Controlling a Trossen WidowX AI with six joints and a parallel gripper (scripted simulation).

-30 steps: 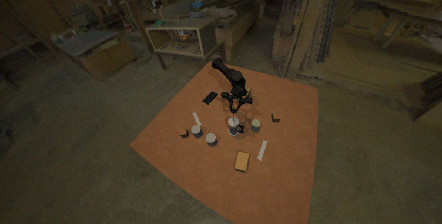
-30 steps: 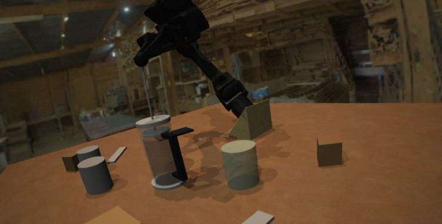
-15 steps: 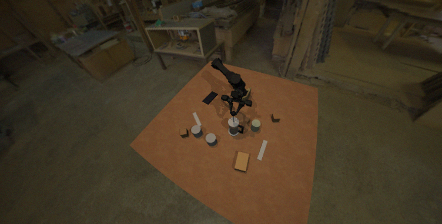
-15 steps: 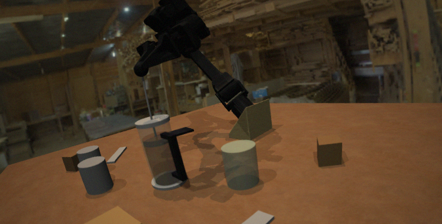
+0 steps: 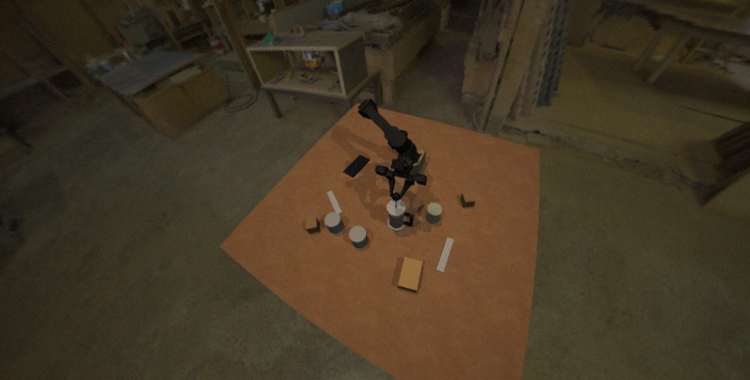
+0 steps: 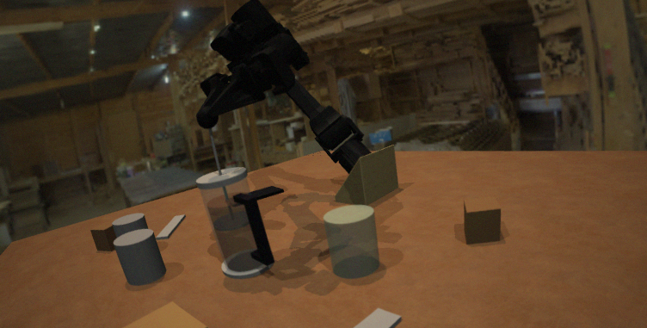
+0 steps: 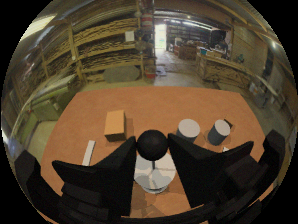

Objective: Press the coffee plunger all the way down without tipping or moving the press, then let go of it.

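The coffee press [image 5: 396,215] [image 6: 232,239] stands upright on the orange table top, a clear cylinder with a white lid and base and a black handle. Its plunger knob [image 5: 396,196] [image 6: 206,118] [image 7: 152,145] is a black ball on a thin rod. The rod still shows above the lid, and a dark disc hangs inside the cylinder about halfway down. My gripper [image 5: 397,195] [image 6: 208,117] [image 7: 151,138] is shut on the knob, with one finger at each side of it in the wrist view. The press's base is partly hidden under the lid in the wrist view.
A greenish cup [image 5: 433,213] [image 6: 351,241] stands close by on the handle side. Two grey cups [image 5: 358,237] [image 5: 333,222] stand on the other side. An orange box [image 5: 410,273] [image 7: 115,125], white strips [image 5: 445,254] [image 5: 333,201], a black slab [image 5: 356,166] and a wedge [image 6: 378,176] also lie about.
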